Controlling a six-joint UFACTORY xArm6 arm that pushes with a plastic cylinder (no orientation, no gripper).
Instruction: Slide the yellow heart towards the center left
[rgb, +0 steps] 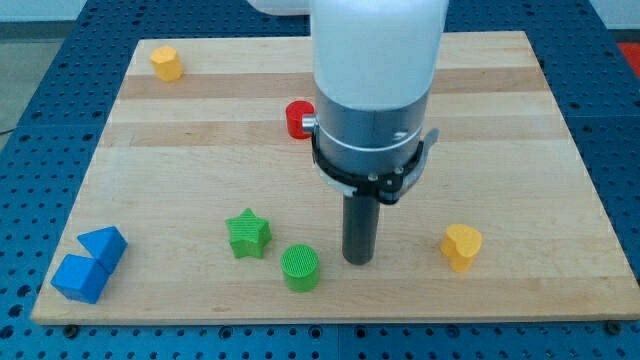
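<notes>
The yellow heart (461, 246) lies on the wooden board (200, 150) near the view's bottom right. My tip (358, 260) rests on the board to the heart's left, about a hundred pixels away, not touching it. A green cylinder (300, 267) sits just left of my tip, with a small gap. A green star (248, 233) lies further left.
A red block (297, 119) is partly hidden behind the arm's body near the top middle. A yellow block (167, 63) sits at the top left. Two blue blocks (104, 245) (79, 278) lie touching at the bottom left corner.
</notes>
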